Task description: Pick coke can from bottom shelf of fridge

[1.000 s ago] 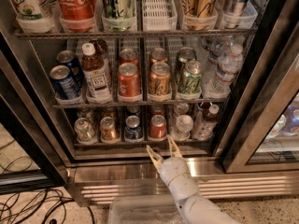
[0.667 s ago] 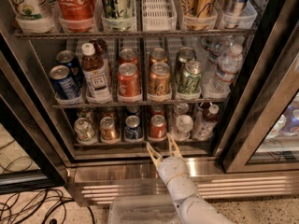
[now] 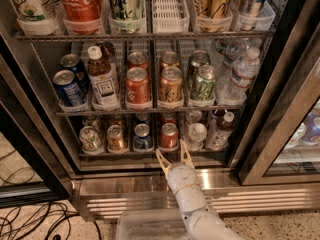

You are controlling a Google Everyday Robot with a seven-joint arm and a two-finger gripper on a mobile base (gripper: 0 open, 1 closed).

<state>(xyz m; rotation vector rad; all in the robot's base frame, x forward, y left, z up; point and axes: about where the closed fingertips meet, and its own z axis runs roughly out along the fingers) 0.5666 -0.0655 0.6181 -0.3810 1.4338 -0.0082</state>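
- Gripper (image 3: 172, 150) hangs right at the front edge of the bottom shelf (image 3: 120, 155), a touch right of the middle. It's on the end of the white arm (image 3: 189, 196) coming up from the lower edge of the view. Fingers are spread wide with nothing between them, tips just about at the front rail.
- The coke can (image 3: 169, 136) is the small red one with the silver top, in the front row of that bottom shelf, straight behind the gap between the fingers. Neither finger touches it as far as I can see.
- It's tight on both sides: blue can (image 3: 143, 137) just to its left, clear bottle (image 3: 196, 134) just to its right. There's another can behind it too, so the front is the only open side.
- Further left along the front edge there's an orange can (image 3: 116, 138), then a silvery can (image 3: 90, 138) near the left corner. Another bottle (image 3: 220, 129) sits at the right corner.
- Headroom is slim, since the middle shelf (image 3: 150, 110) rail runs not far above the can tops.
- The fridge (image 3: 125, 186) has a shiny steel base right under the gripper. Its glass door (image 3: 280, 114) is swung open on the left.
- On the floor, a clear plastic tub (image 3: 145, 226) sits beside the arm and black cables (image 3: 35, 219) lie in the lower left corner.
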